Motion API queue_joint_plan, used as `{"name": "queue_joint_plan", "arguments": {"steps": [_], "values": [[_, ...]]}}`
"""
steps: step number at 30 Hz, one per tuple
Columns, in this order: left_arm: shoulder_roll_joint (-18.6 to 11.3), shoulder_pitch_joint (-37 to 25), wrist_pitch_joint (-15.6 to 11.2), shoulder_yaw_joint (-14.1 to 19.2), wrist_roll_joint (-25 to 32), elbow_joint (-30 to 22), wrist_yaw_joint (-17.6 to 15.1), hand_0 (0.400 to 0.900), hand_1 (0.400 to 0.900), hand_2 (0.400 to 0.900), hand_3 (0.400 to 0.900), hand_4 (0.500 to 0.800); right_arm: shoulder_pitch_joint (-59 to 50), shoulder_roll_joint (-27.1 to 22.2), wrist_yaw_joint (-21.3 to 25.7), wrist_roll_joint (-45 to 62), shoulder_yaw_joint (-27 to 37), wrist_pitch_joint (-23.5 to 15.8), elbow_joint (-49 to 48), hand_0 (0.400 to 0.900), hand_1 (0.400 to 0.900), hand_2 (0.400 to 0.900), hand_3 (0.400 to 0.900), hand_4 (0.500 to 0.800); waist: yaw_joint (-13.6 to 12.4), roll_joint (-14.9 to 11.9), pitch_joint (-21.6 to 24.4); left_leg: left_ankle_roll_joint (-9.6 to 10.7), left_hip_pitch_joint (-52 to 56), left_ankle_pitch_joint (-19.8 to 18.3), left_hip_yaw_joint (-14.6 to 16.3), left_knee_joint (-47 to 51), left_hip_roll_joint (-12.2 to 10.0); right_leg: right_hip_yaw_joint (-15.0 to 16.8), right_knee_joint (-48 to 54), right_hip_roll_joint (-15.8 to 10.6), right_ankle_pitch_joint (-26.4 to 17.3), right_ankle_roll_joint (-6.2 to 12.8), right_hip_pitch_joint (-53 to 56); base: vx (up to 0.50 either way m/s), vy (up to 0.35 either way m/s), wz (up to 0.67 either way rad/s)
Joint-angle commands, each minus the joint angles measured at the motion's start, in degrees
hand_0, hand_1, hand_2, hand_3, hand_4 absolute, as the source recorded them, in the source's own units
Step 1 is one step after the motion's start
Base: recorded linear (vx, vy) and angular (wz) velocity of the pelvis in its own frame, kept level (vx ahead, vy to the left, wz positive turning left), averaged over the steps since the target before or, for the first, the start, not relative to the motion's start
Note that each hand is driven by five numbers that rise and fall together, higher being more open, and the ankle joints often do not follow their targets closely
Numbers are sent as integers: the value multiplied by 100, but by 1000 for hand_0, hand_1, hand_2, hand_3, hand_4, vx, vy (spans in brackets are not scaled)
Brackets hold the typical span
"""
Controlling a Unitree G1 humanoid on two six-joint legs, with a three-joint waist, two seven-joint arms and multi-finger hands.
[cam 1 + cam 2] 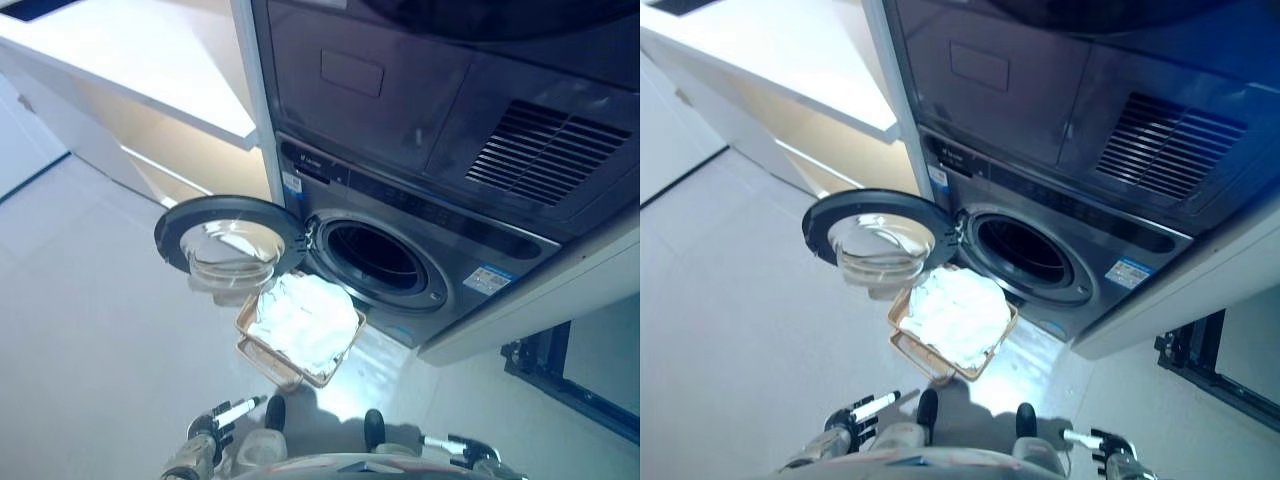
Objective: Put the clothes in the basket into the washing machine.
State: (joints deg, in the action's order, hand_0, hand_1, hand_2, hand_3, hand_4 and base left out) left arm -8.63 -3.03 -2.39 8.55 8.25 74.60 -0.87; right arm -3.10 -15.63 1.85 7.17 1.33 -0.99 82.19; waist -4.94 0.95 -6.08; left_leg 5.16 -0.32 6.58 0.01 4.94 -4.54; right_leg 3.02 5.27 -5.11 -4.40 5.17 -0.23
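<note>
Right eye view alone with more of the right hand (1095, 442), fingers straight; left hand (222, 417) likewise open.

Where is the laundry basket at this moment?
The basket, filled with white clothes, sits on the floor at the centre of both views, directly below the open door and in front of the washing machine.

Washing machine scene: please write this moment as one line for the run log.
washer door: open | clothes: in basket, on floor before drum | left hand: low, open, empty | right hand: low, open, empty
</note>
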Motion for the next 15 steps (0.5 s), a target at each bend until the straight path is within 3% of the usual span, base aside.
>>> {"name": "queue_joint_plan", "arguments": {"steps": [1,6,15], "values": [[-240,-29,1,-202,-315,432,38,900,900,900,900,800,-123,91,-58,-218,-10,-62,194,900,900,900,900,800,-70,-7,246,-303,-331,-32,-143,-139,285,-286,-80,443,-71,-460,359,10,-40,-8],[-198,-30,65,-333,-462,592,73,900,900,900,900,800,-176,180,-51,-350,-86,-34,461,900,900,900,900,800,-44,-59,437,-353,-149,-47,-129,-161,322,-290,-91,451,-78,-477,506,7,-32,-2],[-54,-27,91,-492,-449,307,100,900,900,900,900,800,-287,164,-108,-429,-358,-2,312,900,900,900,900,800,26,1,525,-400,-125,-110,-195,-196,388,-245,-91,445,-91,-484,561,-23,-3,1]]}}
